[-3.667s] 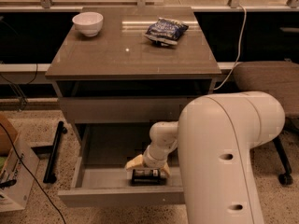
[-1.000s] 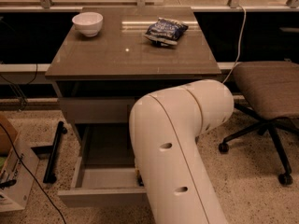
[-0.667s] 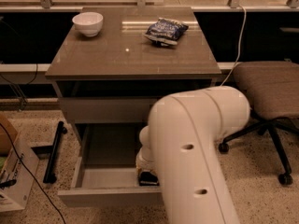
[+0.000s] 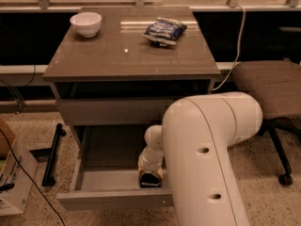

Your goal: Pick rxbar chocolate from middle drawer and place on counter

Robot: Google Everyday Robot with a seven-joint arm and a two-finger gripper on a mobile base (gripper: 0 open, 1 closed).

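Rxbar chocolate (image 4: pixel 150 181) lies on the floor of the middle drawer (image 4: pixel 111 199), close behind the drawer's front wall and toward its right-hand end. My gripper (image 4: pixel 150 172) is down inside the drawer right on top of it. That is the relation everything turns on: the bar is straight beneath my gripper, touching it or very nearly so, not off to either side. Only a dark patch of wrapper shows under my wrist. I judge its long axis to run across the drawer, parallel to the front wall, though my gripper covers too much of it to be sure. My gripper has closed, but whether it holds the bar I cannot tell from here (my own forearm (image 4: pixel 207 149) fills the foreground).

The counter (image 4: pixel 127 55) lies above and further back, with the closed drawer front (image 4: pixel 113 111) and the slab's overhanging edge between it and the bar. So I judge the way out goes toward the drawer's open front first, then upward. On the counter a white bowl (image 4: pixel 86 23) and a blue snack bag (image 4: pixel 164 30) sit near the back, and the bare stretch is at the front.
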